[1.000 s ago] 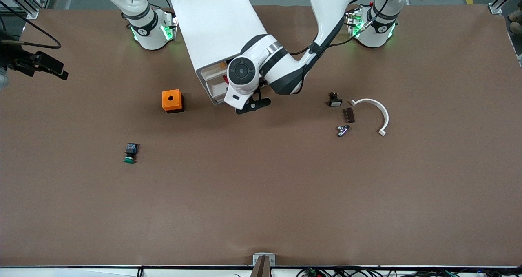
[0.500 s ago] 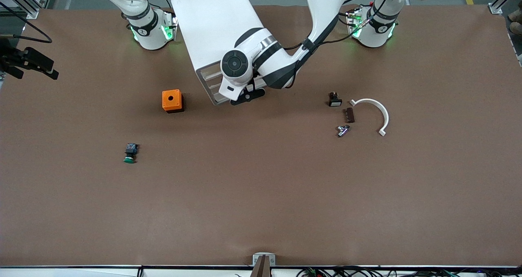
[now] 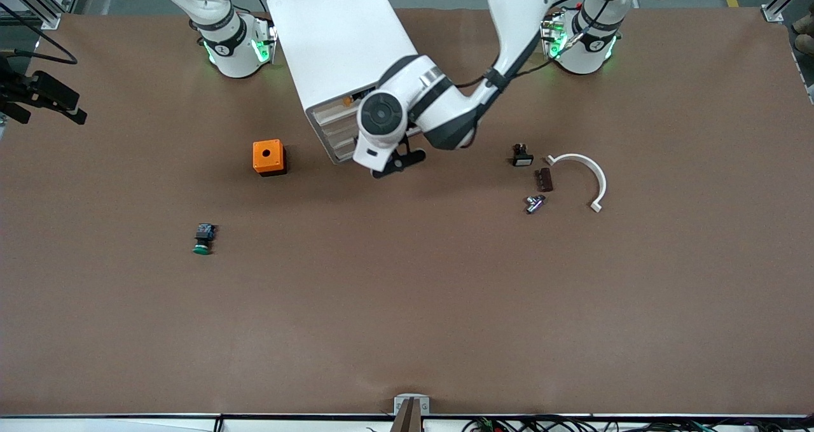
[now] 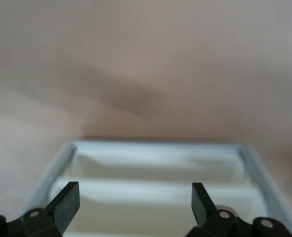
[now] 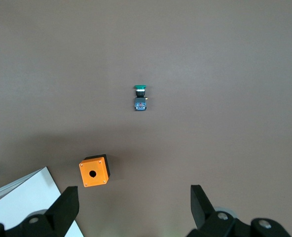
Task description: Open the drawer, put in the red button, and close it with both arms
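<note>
Closing is judged to be the step in hand, or just completed: the drawer (image 3: 337, 132) of the white cabinet (image 3: 337, 50) is seen lying flush with the other drawer fronts, with none of them standing out from the cabinet face. The left gripper (image 3: 397, 162) is held just in front of that face, over the table (image 3: 407, 305), with its fingers (image 4: 67, 202) spread wide and nothing between them; in the left wrist view the white shelf edges of the cabinet front are framed between the open jaws. The right gripper (image 5: 131, 207) is raised above the right arm's end of the table, its jaws likewise wide apart and empty, and this arm appears to be waiting. The red button cannot be found anywhere on the table and is presumed to be inside the shut drawer, though this cannot be confirmed. A green-capped button (image 3: 203, 239) is left lying nearer the front camera, and an orange box (image 3: 268, 157) stands beside the cabinet. For the next move, a check that the drawer front is fully seated is called for, after which both arms may be drawn clear of the cabinet
</note>
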